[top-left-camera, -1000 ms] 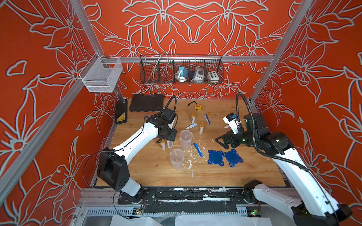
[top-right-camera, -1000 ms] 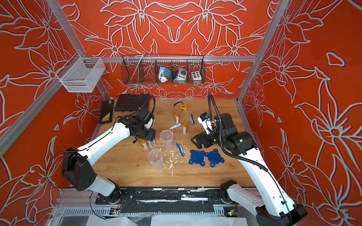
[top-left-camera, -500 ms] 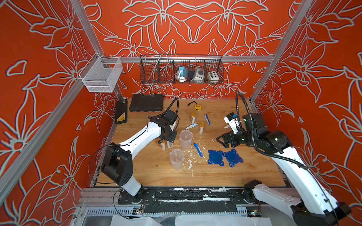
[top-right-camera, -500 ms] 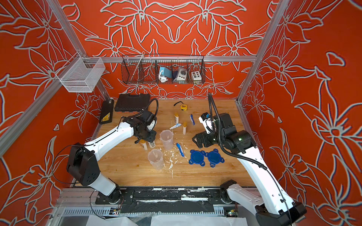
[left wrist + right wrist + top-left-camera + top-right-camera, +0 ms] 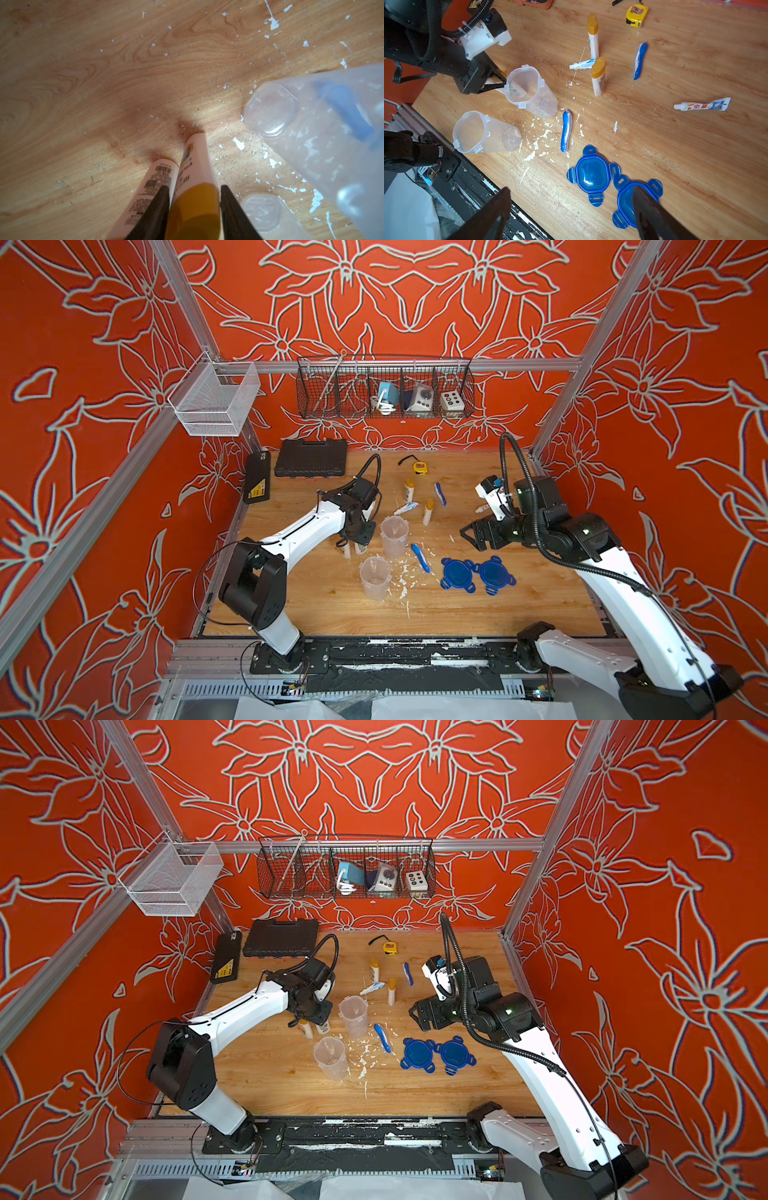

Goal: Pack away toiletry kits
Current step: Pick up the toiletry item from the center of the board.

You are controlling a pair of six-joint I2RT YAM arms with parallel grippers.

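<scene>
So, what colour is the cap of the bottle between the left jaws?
Dark yellow. The cap shows best in the left wrist view.

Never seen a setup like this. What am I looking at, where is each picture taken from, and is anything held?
Two robot arms with pincer grippers work at a wooden table. Both top views look down from overhead; each wrist view rides on an arm. On the table are two clear cups, two blue lids, toothbrushes, toothpaste tubes, yellow-capped bottles, a tape measure and a black case. The left gripper straddles one bottle at its yellow cap; a firm grip cannot be confirmed. The right gripper hangs open, empty, near the lids.
</scene>
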